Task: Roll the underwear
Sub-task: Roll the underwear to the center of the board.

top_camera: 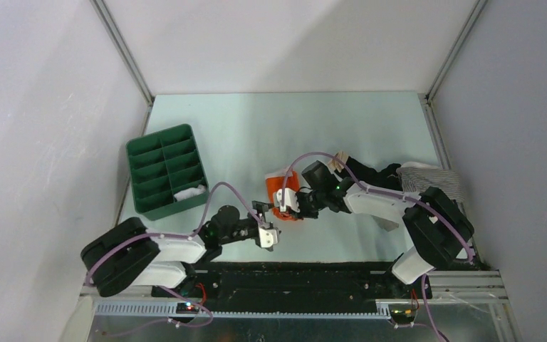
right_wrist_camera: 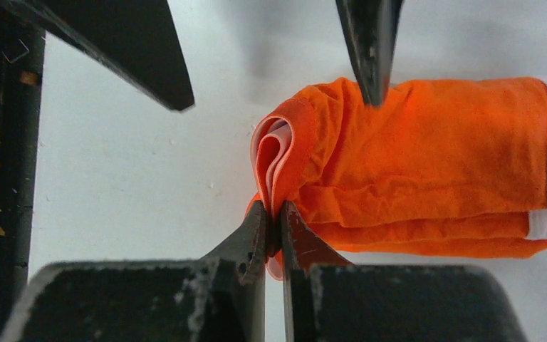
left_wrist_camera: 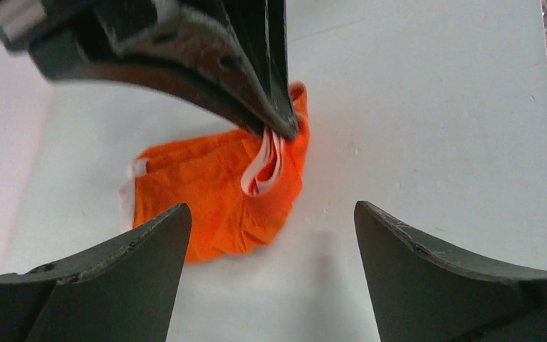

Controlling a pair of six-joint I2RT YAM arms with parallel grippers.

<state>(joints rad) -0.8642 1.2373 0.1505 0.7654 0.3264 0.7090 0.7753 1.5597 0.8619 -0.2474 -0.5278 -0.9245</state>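
The orange underwear (top_camera: 282, 191) with a white waistband lies folded in the middle of the table. It also shows in the left wrist view (left_wrist_camera: 206, 192) and the right wrist view (right_wrist_camera: 427, 157). My right gripper (right_wrist_camera: 274, 208) is shut on its curled near end, where orange and white layers fold over; in the overhead view the gripper (top_camera: 290, 203) sits over the cloth. My left gripper (left_wrist_camera: 271, 217) is open and empty, just short of the cloth's near end, and it also shows in the overhead view (top_camera: 267, 234). Its fingers (right_wrist_camera: 164, 71) appear in the right wrist view.
A green divided tray (top_camera: 158, 149) stands at the left, with a white rolled item (top_camera: 189, 192) in a near compartment. A pile of dark and striped grey clothes (top_camera: 427, 177) lies at the right. The black table edge (top_camera: 313, 269) runs along the front.
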